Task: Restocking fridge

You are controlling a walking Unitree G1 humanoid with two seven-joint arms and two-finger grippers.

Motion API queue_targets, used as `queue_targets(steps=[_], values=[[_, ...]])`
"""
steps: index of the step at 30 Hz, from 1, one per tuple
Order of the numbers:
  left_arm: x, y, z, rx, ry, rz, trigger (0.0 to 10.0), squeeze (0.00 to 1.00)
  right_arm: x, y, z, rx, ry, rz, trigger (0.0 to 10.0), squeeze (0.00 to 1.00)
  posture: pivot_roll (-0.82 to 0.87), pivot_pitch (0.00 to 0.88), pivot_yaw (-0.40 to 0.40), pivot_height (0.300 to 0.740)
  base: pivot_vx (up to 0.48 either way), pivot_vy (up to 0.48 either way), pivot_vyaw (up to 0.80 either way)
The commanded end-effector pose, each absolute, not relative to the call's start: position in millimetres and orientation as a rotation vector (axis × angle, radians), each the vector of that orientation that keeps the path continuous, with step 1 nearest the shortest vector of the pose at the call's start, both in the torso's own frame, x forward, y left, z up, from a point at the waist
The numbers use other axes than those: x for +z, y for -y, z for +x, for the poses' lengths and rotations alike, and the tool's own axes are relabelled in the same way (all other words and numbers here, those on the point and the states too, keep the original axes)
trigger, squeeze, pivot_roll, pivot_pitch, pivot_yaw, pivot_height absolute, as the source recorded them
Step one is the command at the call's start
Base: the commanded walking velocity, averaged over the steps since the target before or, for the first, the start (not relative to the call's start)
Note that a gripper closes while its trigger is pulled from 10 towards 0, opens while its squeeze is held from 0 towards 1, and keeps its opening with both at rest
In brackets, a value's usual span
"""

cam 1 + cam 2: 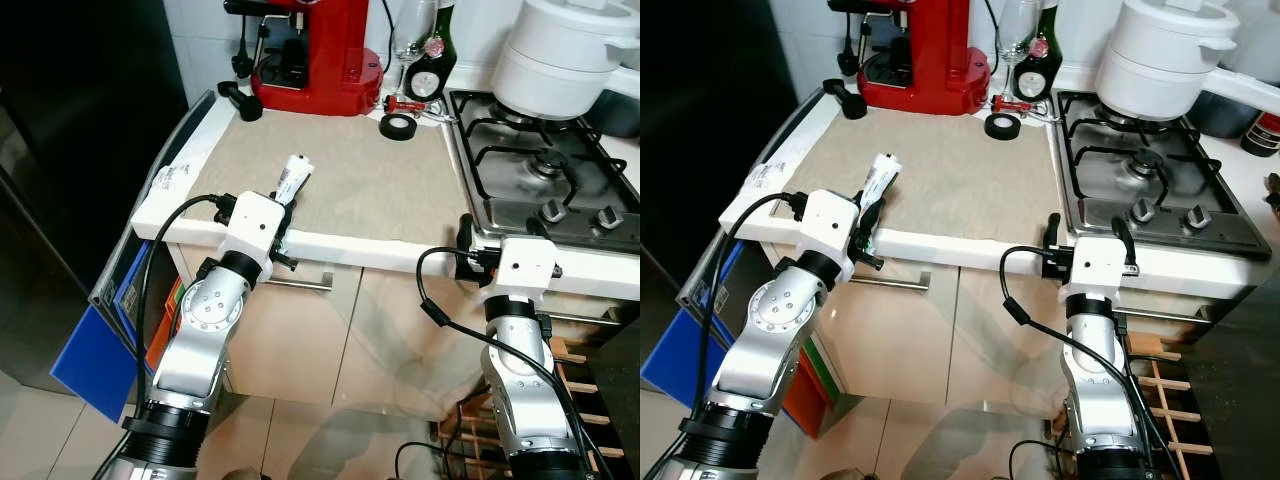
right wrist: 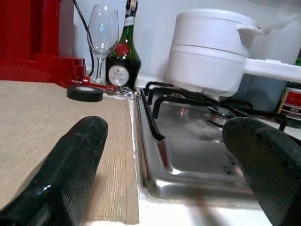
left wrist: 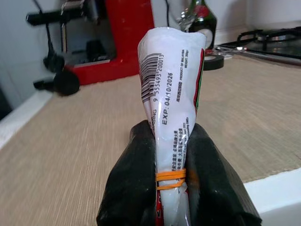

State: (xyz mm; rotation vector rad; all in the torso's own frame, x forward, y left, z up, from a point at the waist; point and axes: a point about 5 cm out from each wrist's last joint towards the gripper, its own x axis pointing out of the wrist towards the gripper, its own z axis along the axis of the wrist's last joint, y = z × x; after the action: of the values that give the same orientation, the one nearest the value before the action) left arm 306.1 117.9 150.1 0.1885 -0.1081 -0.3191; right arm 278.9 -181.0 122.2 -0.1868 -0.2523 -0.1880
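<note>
A white plastic packet (image 3: 171, 94) with a barcode, printed text and an orange rubber band round its neck is held in my left gripper (image 3: 170, 188), whose black fingers (image 3: 129, 188) are shut on its lower end. In the eye views the packet (image 1: 293, 180) points out over the beige mat (image 1: 370, 185) at the counter's front left, with the left gripper (image 1: 284, 215) just above the white counter edge. My right gripper (image 1: 1087, 232) stands open at the counter's front edge, at the seam between mat and gas hob (image 2: 188, 165), holding nothing. The dark fridge (image 1: 70, 150) stands to the left.
At the back of the counter stand a red coffee machine (image 1: 315, 50), a black tape roll (image 1: 398, 126), a wine glass (image 2: 102, 33) and a green bottle (image 1: 432, 60). A white pot (image 1: 560, 60) sits on the hob. A blue board (image 1: 95, 365) leans low at left; a wine rack (image 1: 590, 390) is at lower right.
</note>
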Motion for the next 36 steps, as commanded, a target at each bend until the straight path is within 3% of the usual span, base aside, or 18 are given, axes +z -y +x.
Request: queue_targets(steps=[1,15,23,36], values=[[149.4,-119.1,307.5,-0.313,0.103,0.141,10.0,0.00,128.9,176.0,282.6,-0.175,0.288,-0.198,10.0,0.00,0.05,0.000,0.007,0.740,0.000,0.000,0.00],[142.9,-109.8,321.5,-0.365,0.078,0.126,10.0,0.00,125.2,183.1,276.5,-0.257,0.279,-0.173,10.0,0.00,-0.05,0.000,0.116,0.740,0.000,0.000,0.00],[139.0,-110.2,323.0,-0.313,0.056,0.027,10.0,0.00,130.3,176.3,286.2,-0.164,0.278,-0.158,10.0,0.00,-0.02,0.000,0.050,0.740,0.000,0.000,0.00],[150.2,-106.7,327.4,-0.312,0.096,0.044,10.0,0.00,124.2,175.7,299.2,-0.115,0.205,-0.104,10.0,0.00,-0.01,0.000,0.009,0.740,0.000,0.000,0.00]])
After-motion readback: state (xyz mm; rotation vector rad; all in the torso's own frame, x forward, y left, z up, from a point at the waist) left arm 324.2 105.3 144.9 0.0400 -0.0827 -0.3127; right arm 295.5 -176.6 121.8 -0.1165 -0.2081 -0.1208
